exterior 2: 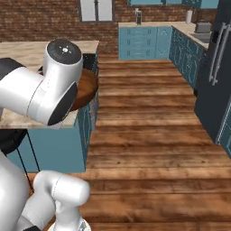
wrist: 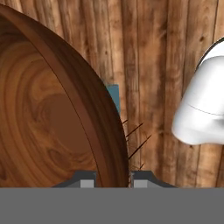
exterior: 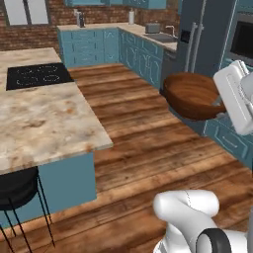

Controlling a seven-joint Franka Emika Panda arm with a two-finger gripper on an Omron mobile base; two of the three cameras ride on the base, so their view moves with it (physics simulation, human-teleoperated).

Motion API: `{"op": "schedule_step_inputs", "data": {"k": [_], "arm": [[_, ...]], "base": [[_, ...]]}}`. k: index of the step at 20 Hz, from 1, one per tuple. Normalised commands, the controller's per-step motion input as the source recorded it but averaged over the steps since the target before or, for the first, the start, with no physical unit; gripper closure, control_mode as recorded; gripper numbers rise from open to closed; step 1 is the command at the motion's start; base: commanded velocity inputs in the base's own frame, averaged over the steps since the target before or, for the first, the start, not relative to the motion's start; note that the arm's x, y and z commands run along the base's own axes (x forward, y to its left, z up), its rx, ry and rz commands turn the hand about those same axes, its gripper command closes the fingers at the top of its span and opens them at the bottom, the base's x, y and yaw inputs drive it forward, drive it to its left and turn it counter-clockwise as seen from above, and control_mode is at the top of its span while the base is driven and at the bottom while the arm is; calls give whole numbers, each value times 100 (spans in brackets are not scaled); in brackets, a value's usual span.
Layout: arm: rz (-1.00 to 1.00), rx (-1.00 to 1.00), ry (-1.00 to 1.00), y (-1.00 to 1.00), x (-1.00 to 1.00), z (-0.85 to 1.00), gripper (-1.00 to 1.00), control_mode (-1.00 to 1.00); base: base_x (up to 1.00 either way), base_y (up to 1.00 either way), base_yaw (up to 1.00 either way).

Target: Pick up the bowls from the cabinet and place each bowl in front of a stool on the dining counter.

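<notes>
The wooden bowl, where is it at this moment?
The wooden bowl is held in the gripper, in the air at the right of the left base view, above the wood floor and apart from the dining counter.

You could read no text, label, brand or number anywhere in these pictures. The refrigerator (exterior: 197, 34) beside the wooden bowl (exterior: 191, 95) carried a dark panel on its door, but nothing on it was legible to you.
</notes>
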Motion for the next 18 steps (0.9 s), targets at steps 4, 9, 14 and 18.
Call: {"op": "schedule_step_inputs", "data": {"k": [4,9,14,18], "arm": [[0,0,0,0,0,0,100,100],[0,0,0,0,0,0,100,100],[0,0,0,0,0,0,100,100],[0,0,0,0,0,0,100,100]], "base": [[0,100,2],[11,100,2],[0,100,14],[-4,82,11]]}}
